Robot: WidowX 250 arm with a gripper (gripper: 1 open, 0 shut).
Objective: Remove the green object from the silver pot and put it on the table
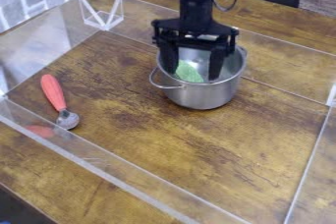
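Hanging straight down over the silver pot (199,79), the pincer (195,67) had its two black fingers (170,59) spread wide, with nothing gripped between them. The fingertips dipped inside the pot's rim, one on each side of the green object (192,72), which sat right below the pincer, down in the pot, looking tilted against the inside wall. Couldn't tell if either finger was actually touching it or just close. The pot itself stood on the table (197,159), directly under the pincer. Well off to the pincer's left in the picture and nearer the camera, a red-handled spoon (57,100) lay flat on the wood, next to the clear acrylic wall (39,41).
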